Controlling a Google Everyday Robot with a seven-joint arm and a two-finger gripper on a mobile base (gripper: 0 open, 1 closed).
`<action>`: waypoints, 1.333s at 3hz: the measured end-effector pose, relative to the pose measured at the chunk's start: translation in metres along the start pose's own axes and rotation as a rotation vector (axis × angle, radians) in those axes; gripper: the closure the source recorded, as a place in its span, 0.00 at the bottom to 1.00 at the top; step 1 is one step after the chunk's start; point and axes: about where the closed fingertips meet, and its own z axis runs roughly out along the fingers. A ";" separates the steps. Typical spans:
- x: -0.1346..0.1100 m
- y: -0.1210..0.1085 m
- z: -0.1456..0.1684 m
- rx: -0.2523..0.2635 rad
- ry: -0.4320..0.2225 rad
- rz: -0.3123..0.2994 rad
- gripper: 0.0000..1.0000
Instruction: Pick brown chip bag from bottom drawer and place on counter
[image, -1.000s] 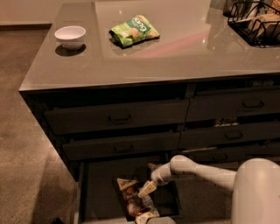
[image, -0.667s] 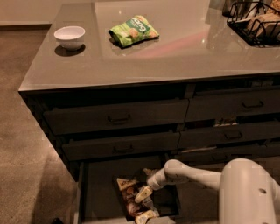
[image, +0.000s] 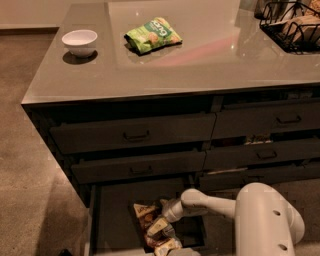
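Camera view puts my arm (image: 215, 204) nearest, reaching in low from the right because the target sits below everything else, so I have to come down in front of the upper drawers (image: 132, 136). The gripper (image: 158, 226) is down inside the bottom drawer (image: 112, 220), at the heap of crinkled packets there; it is spread, not closed or pinching anything. The brown chip bag (image: 143, 210) lies on the drawer floor just beside the gripper, on its left, too close for me to judge whether they touch, with more crumpled wrapping toward the drawer front. The drawer stands pulled well out, which I take as the reason I can get at the bag at all. Above, the two upper rows of drawers sit nearly closed, out of my way. Beyond them the counter (image: 200, 70) holds a green snack bag (image: 152, 35), a white bowl (image: 80, 41) at the left and a wire basket (image: 292, 27) at the far right, with bare surface between for setting the bag down. Compared with a second ago, the gripper has dropped lower and further left into the drawer, nearing the bag, while the bag and everything on the counter have stayed put.
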 end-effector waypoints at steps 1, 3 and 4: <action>-0.003 0.002 0.014 -0.004 0.000 0.042 0.07; -0.005 0.005 0.031 -0.030 0.005 0.092 0.48; -0.014 0.003 0.024 -0.066 -0.059 0.103 0.80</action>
